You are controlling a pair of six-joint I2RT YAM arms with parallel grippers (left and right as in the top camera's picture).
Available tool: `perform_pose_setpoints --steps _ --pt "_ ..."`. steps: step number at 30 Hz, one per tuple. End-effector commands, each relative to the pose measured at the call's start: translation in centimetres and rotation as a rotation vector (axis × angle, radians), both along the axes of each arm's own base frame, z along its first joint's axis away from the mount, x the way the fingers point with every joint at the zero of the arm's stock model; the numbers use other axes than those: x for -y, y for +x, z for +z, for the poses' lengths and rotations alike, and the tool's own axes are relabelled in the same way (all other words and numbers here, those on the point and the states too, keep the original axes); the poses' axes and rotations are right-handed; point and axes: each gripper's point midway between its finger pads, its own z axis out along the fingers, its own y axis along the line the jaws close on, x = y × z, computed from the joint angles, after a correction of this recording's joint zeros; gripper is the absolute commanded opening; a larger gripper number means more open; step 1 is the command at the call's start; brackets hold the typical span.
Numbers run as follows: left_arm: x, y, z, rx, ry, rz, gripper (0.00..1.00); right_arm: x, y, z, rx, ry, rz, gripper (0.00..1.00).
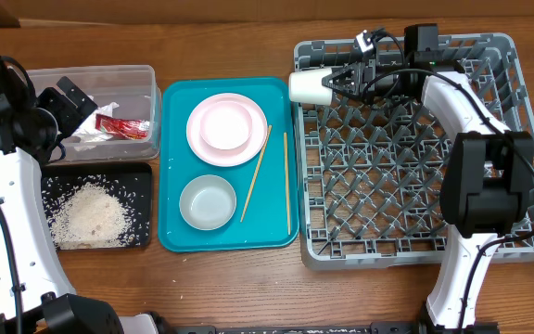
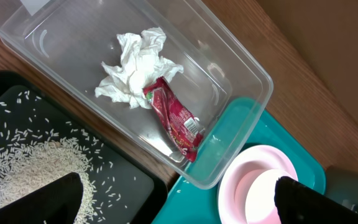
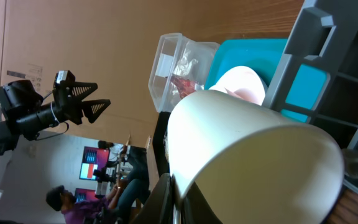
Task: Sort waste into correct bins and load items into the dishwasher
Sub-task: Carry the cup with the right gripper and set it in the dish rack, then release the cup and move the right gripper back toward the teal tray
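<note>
My right gripper (image 1: 335, 82) is shut on the rim of the small white cup (image 1: 309, 86), holding it on its side over the far left corner of the grey dish rack (image 1: 406, 255). The cup (image 3: 247, 155) fills the lower middle and right of the right wrist view. My left gripper (image 1: 68, 102) is open and empty over the clear tub (image 1: 153, 111), which holds the white tissue (image 2: 132, 68) and red wrapper (image 2: 176, 118). Rice (image 1: 91, 213) lies in the black tray (image 1: 137, 232). The pink plate (image 1: 202, 144) carries a pale bowl (image 1: 225, 125); a second bowl (image 1: 208, 201) and two chopsticks (image 1: 256, 173) lie on the teal tray (image 1: 174, 237).
The teal tray sits between the two bins and the dish rack. The rack's pegs (image 1: 378, 167) stand bare. The second chopstick (image 1: 286, 181) lies along the tray's right edge. Wooden table (image 1: 248, 288) runs along the front.
</note>
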Motion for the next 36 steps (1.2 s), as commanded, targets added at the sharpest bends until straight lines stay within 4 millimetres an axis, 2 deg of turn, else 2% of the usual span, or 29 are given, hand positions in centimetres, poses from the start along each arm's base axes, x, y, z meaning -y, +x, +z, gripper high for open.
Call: perform_pose_setpoints --steps 1,7,17,23,31,36 --pt "-0.2 0.4 0.9 0.026 -0.004 0.01 1.0 1.4 0.9 -3.1 -0.031 -0.117 -0.072 0.05" --pt "-0.2 0.4 1.0 0.027 -0.004 0.01 1.0 3.6 1.5 -5.0 -0.076 -0.223 -0.152 0.08" --pt "-0.2 0.4 1.0 0.027 -0.004 0.01 1.0 6.3 2.2 -5.1 -0.081 -0.227 -0.207 0.12" --pt "-0.2 0.4 0.9 0.026 -0.004 0.01 1.0 7.8 2.6 -6.0 -0.097 -0.28 -0.252 0.23" --pt "-0.2 0.4 1.0 0.027 -0.004 0.01 1.0 8.7 2.5 -6.5 -0.125 -0.309 -0.274 0.32" --pt "-0.2 0.4 1.0 0.027 -0.004 0.01 1.0 11.2 1.7 -6.0 -0.206 -0.302 -0.323 0.38"
